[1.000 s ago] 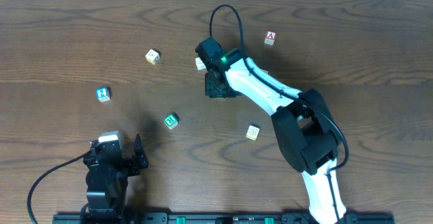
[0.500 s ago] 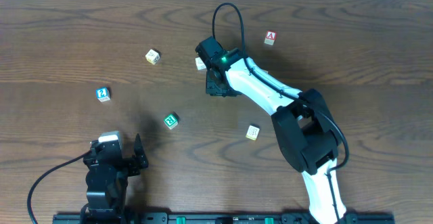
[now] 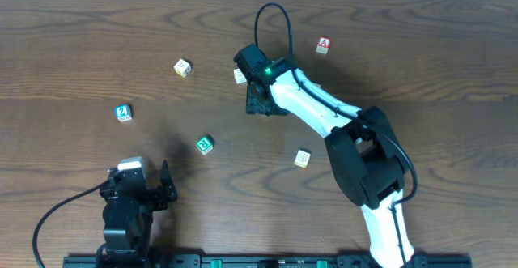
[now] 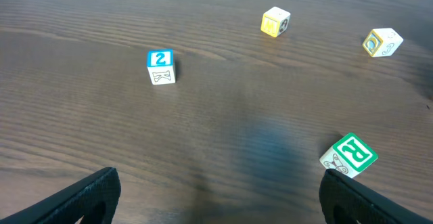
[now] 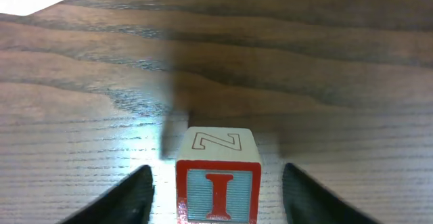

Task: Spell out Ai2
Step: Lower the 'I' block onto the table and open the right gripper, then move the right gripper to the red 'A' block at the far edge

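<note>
The right gripper (image 3: 262, 103) hangs low over the middle of the worktop (image 3: 65, 41) with its jaws released. The I cube (image 5: 218, 187) sits on the wood between its fingers (image 5: 132, 195), with a gap on each side. The A cube (image 3: 323, 45) lies near the far edge, right of centre, well apart from it. The 2 cube (image 3: 123, 112) sits towards the left edge. The left gripper (image 4: 216, 200) hovers by the near edge, spread wide and holding nothing, with a green cube (image 4: 349, 156) ahead on its right.
</note>
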Tool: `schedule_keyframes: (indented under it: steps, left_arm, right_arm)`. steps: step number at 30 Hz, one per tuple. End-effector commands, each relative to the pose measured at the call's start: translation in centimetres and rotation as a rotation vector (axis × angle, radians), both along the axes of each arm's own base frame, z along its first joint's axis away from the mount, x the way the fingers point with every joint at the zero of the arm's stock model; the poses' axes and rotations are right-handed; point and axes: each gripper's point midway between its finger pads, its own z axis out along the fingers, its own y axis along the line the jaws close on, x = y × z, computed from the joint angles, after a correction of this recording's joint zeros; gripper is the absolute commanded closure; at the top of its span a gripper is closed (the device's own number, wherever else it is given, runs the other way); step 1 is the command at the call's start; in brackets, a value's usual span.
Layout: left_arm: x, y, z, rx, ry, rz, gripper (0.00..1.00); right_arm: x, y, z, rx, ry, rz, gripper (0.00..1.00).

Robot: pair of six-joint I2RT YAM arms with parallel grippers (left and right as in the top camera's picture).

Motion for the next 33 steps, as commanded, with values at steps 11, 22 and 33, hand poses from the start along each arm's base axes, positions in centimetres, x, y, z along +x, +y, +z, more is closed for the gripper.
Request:
schedule_keyframes:
  steps: [11,22,33]
  left_arm:
    - [0.0,0.1,-0.6,0.018,0.011,-0.001,0.05]
    - [0.0,0.1,-0.6,0.018,0.011,-0.001,0.05]
    - [0.0,0.1,-0.6,0.018,0.011,-0.001,0.05]
  right_arm:
    - [9.5,-0.2,14.6,0.067,-0.305,0.055,0.01]
    - [13.7,-2.5,17.2,0.011,-0.442,0.145,0.07]
    - [19.3,-13.4,11.5,0.038,-0.382,-0.113,0.08]
